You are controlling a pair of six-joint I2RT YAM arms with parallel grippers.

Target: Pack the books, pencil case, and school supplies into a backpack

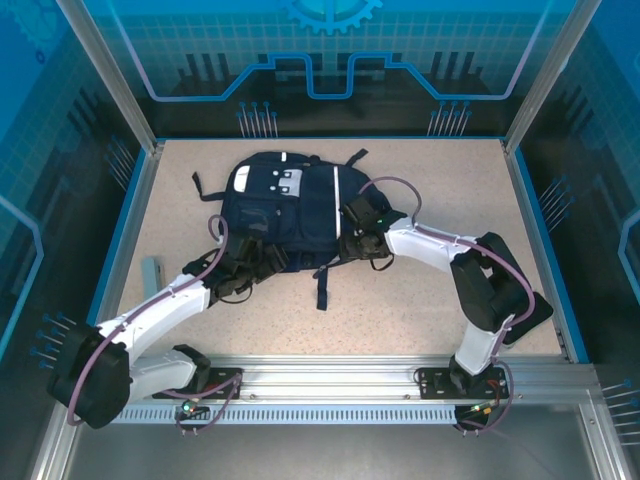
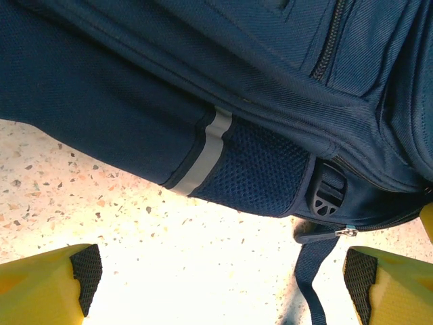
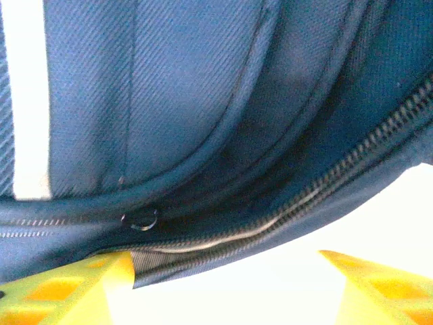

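- Left gripper (image 1: 238,280) sits at the 7 o'clock corner of the backpack (image 1: 290,205). Jaws are spread wide with nothing between them. The black ribbed pads (image 2: 86,269) hang over bare table (image 1: 420,300).
- My read: it's lined up on the lower side seam to pin or lift that corner while the other arm works the opening.
- Pencil case (image 1: 152,272) lies at 8 o'clock on the table by the left rail, apart from the bag. It's slim, pale grey-teal and not packed yet.
- From the left wrist, that corner is coarse navy twill with a dark mesh side pocket (image 2: 257,169). A flat grey reflective band (image 2: 206,152) runs beside the mesh. A black plastic buckle (image 2: 328,196) has a webbing strap (image 2: 311,271) trailing off it.
- Right gripper (image 1: 358,235) is at the bag's 4 o'clock edge. Its yellow fingers are apart and clamp nothing. The left finger (image 3: 74,291) sits just under the fabric lip.
- The zipper (image 3: 352,162) looks parted there, with coil teeth and a pale lining edge inside. Likely it's placed to hook the lip and hold the mouth open.
- Backpack lies flat at table centre, top toward 3 o'clock. It's soft and will sag. A white stripe (image 1: 336,190) runs across its width and a light grey patch (image 1: 275,180) sits near the 12 o'clock edge.
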